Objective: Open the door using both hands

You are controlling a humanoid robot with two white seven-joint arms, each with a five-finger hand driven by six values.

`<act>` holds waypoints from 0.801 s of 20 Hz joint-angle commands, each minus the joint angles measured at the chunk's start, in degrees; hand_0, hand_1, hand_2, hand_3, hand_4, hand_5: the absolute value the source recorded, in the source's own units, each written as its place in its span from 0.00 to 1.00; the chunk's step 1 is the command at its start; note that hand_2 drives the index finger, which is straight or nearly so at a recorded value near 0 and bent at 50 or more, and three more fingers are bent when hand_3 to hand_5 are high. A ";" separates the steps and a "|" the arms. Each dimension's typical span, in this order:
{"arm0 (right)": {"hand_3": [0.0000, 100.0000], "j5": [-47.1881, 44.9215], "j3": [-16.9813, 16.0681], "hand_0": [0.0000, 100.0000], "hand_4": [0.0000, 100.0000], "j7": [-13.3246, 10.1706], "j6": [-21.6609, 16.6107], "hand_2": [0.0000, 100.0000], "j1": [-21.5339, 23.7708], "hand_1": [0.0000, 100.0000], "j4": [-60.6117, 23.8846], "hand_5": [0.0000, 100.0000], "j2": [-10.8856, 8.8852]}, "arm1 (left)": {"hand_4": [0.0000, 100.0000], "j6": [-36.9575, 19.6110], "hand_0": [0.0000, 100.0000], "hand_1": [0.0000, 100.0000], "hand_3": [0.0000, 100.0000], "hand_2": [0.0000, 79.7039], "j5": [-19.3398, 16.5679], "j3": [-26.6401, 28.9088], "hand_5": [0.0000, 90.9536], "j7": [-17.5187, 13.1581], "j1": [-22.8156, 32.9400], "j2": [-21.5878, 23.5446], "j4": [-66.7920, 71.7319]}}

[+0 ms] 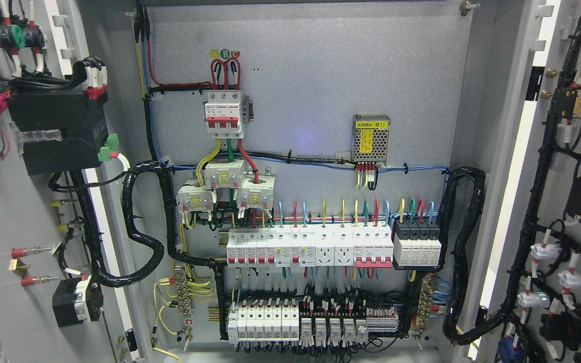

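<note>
Plainly, both doors of the electrical cabinet stand swung wide, and neither robot hand shows anywhere in the head view, so how far the fingers are open, or whether they hold anything, cannot be told. Filling the middle of the frame is the grey back panel (310, 65) of the cabinet. At the left edge the left door (3, 222) is folded back with its inner face showing, carrying a black box (58, 131) in the upper left and a smaller black block (76, 301) lower down. At the right edge the right door (568, 242) is likewise turned out, its inner face lined with black wire bundles and white indicator bases (547, 251). A thick black corrugated conduit (141, 237) loops from the left door into the cabinet at centre left, and a matching one (464, 242) curves down the right side of the panel. Across the lower middle runs a long row of white breakers (310, 247), with a second row of white modules (265, 321) beneath it near the bottom edge. Upper centre sits a white breaker with red levers (224, 113), red wires arching above it. To its right, near the middle, is a small perforated metal power supply (370, 137) bearing a yellow label.
</note>
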 commanded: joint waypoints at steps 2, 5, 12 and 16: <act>0.00 -0.18 -9.55 0.00 0.00 -0.32 -1.71 0.00 3.28 0.00 -1.27 0.00 -3.96 | 0.03 -3.76 0.00 0.00 0.00 0.00 7.16 3.32 0.00 0.10 -0.50 5.19 -11.21; 0.00 -0.36 -11.66 0.00 0.00 -0.41 -2.23 0.00 3.37 0.00 -1.71 0.00 -3.96 | 0.03 -7.28 0.00 0.00 0.00 0.00 7.61 3.32 0.00 0.10 -0.58 5.73 -11.30; 0.00 -0.80 -13.16 0.00 0.00 -0.67 -4.34 0.00 4.16 0.00 -4.43 0.00 -4.48 | 0.03 -10.98 0.00 0.00 0.00 0.00 7.61 3.40 0.00 0.10 -2.07 5.55 -12.88; 0.00 -6.22 -13.25 0.00 0.00 -0.76 -4.17 0.00 4.16 0.00 -6.71 0.00 -4.39 | 0.03 -13.00 0.00 0.00 0.00 0.00 7.78 4.28 0.00 0.18 -3.92 5.46 -14.46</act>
